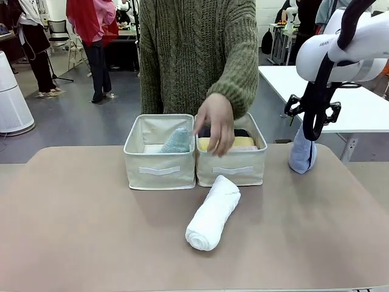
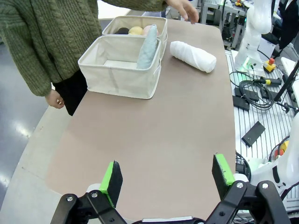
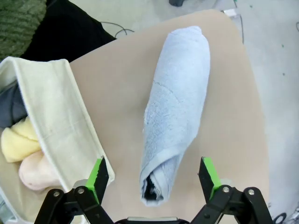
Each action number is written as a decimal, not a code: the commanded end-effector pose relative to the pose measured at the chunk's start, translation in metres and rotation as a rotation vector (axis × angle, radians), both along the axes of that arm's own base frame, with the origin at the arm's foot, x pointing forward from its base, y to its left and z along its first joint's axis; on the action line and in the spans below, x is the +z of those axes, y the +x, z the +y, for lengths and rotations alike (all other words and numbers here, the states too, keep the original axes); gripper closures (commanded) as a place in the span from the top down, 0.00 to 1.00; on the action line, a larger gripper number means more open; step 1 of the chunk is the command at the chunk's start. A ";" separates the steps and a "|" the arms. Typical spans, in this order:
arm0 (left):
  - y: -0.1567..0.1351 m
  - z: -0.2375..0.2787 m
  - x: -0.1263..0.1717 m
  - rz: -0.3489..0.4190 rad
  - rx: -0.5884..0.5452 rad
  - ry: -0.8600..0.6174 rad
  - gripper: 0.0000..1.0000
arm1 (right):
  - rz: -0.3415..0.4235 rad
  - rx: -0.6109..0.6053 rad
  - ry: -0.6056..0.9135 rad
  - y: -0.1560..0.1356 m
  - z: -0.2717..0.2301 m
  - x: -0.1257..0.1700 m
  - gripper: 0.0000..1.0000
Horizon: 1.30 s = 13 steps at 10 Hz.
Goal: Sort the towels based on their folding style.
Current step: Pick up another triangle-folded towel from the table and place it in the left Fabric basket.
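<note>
A white rolled towel (image 1: 213, 213) (image 2: 193, 55) lies on the table in front of two beige bins. The left bin (image 1: 159, 170) (image 2: 119, 77) holds a pale teal cone towel (image 1: 176, 141) (image 2: 148, 46). In the right bin (image 1: 232, 171) (image 3: 56, 116) lie yellow (image 1: 240, 142) (image 3: 16, 142), pink (image 3: 32, 172) and dark grey (image 3: 11, 107) rolls. A lavender-blue towel (image 1: 302, 153) (image 3: 180, 102) stands at the table's right. My right gripper (image 3: 153, 171) is open just above its top end, a finger on either side. My left gripper (image 2: 167, 171) is open over bare table, far from the bins.
The person stands behind the bins with one hand (image 1: 216, 125) (image 2: 184, 9) over the right bin and the other hand (image 2: 55, 99) down by the side. A white side table (image 1: 358, 103) stands at the far right. Cables and boxes (image 2: 254, 88) lie beyond the table edge.
</note>
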<state>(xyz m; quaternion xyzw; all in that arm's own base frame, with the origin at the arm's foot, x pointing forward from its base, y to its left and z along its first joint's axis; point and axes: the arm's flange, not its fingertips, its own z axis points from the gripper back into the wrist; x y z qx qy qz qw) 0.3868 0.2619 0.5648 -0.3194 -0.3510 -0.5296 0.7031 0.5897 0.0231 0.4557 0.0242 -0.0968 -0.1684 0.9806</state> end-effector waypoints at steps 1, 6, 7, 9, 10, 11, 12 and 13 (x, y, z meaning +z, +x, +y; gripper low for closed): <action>-0.002 0.000 0.000 -0.009 0.000 -0.013 1.00 | -0.027 0.024 0.017 0.014 -0.001 -0.006 1.00; -0.002 0.000 0.000 -0.009 0.000 -0.013 1.00 | -0.057 0.049 0.008 0.016 -0.007 -0.012 0.46; -0.002 0.000 0.000 -0.009 0.000 -0.013 1.00 | -0.059 0.050 0.006 0.016 -0.007 -0.011 0.29; -0.002 0.000 0.000 -0.009 0.000 -0.013 1.00 | -0.063 0.061 0.008 0.015 -0.008 -0.011 0.00; -0.002 0.000 0.000 -0.009 0.000 -0.013 1.00 | -0.069 0.062 0.011 0.014 -0.009 -0.010 0.00; -0.002 0.000 0.000 -0.009 0.000 -0.013 1.00 | -0.074 0.072 0.016 0.014 -0.010 -0.009 0.00; -0.002 0.000 0.000 -0.009 0.000 -0.013 1.00 | -0.082 0.133 0.023 0.009 -0.010 -0.007 0.00; -0.002 0.000 0.000 -0.009 0.000 -0.013 1.00 | -0.090 0.232 0.022 0.001 -0.006 -0.001 0.00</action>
